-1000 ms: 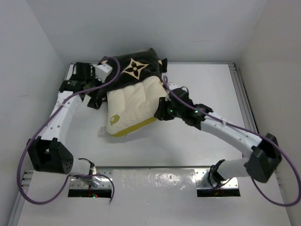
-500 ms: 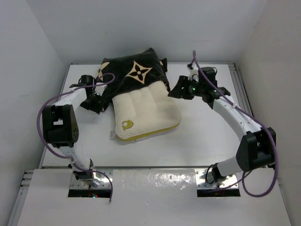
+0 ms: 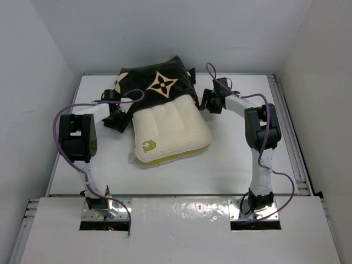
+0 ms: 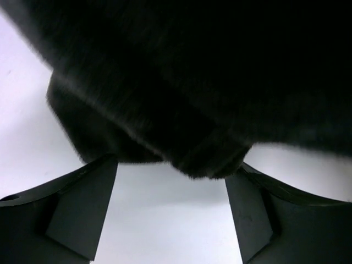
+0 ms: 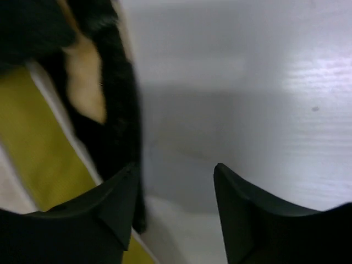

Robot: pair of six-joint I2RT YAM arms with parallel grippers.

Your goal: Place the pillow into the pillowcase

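Note:
The cream-white pillow (image 3: 170,129) lies flat mid-table, its round yellow-green logo (image 3: 147,146) toward me. Its far end sits inside the black pillowcase (image 3: 157,85) with the tan flower print. My left gripper (image 3: 115,118) is at the case's left edge, open; in the left wrist view black plush pillowcase (image 4: 181,82) hangs just past the gripper (image 4: 171,179), with bare table between the fingers (image 4: 82,209). My right gripper (image 3: 205,103) stands open at the case's right corner. The right wrist view has the gripper (image 5: 176,173) over white table, beside the pillowcase edge (image 5: 118,126) and the pillow's yellow-green band (image 5: 38,143).
The white table (image 3: 242,148) has metal rails along its right side (image 3: 289,126) and near edge. White walls close in the back and both sides. Purple cables (image 3: 60,118) loop off both arms.
The left gripper opened and let go of the pillowcase. The pillow dropped from tilted to flat. Both arms folded back, the right gripper moving from the pillow's side to the case's near right corner.

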